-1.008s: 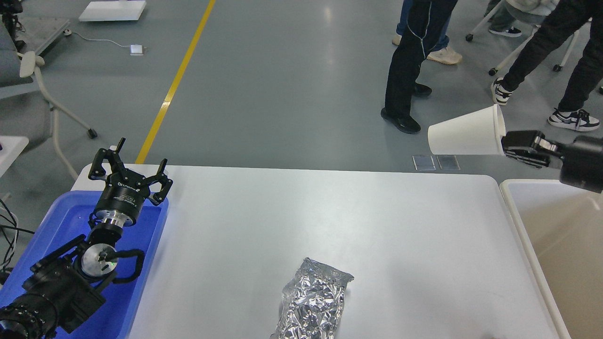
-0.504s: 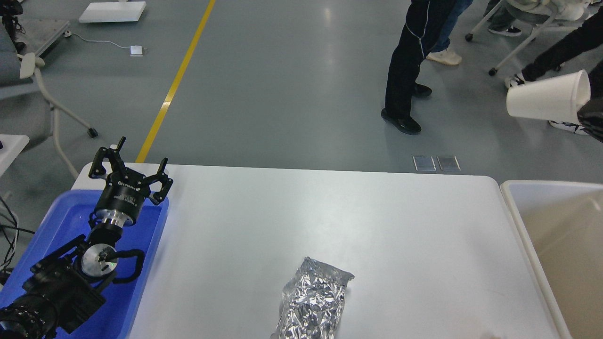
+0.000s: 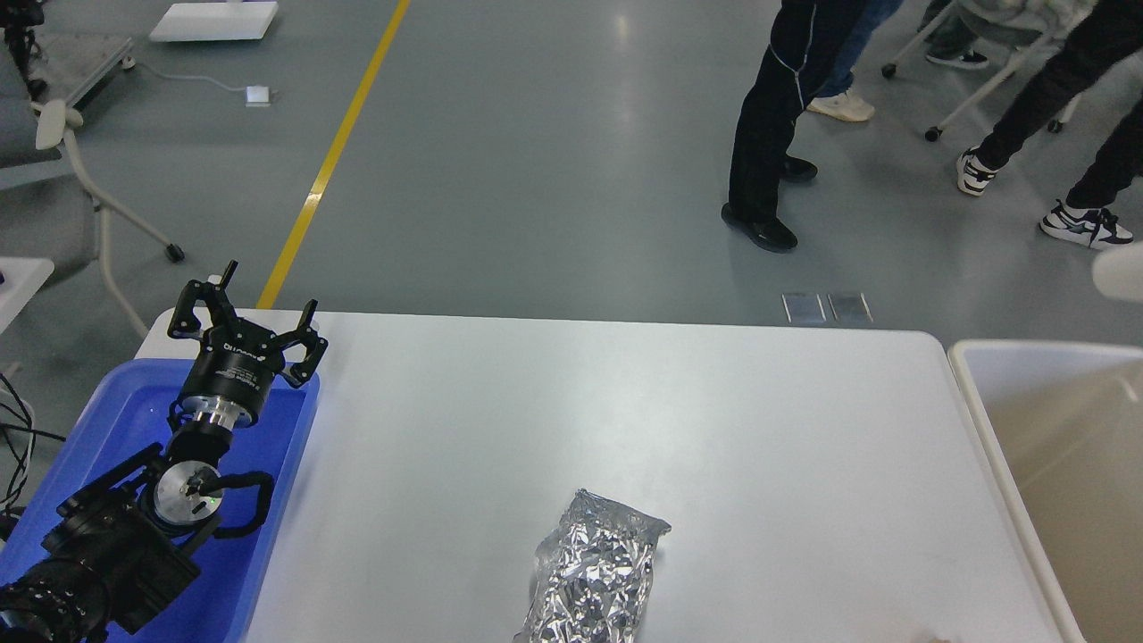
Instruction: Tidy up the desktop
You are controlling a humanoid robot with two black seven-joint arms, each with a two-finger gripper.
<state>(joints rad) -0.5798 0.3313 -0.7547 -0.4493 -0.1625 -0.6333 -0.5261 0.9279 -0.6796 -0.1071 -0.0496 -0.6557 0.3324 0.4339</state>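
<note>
foil packet (image 3: 594,572): lower end cut off by bottom edge
beige bin (image 3: 969,384): right part runs past right edge
white shape (image 3: 1121,272): mostly outside right edge, unidentifiable
blue tray (image 3: 286,446): left side cropped, partly behind arm

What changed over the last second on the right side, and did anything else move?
The right arm carried the white paper cup rightward, out of the frame; only a white sliver shows at the right edge, above the beige bin. The left gripper, foil bag and desktop stayed put.

desktop (image 3: 714,429): bare across middle | obstacle: foil bag (image 3: 594,572) at near edge
</note>
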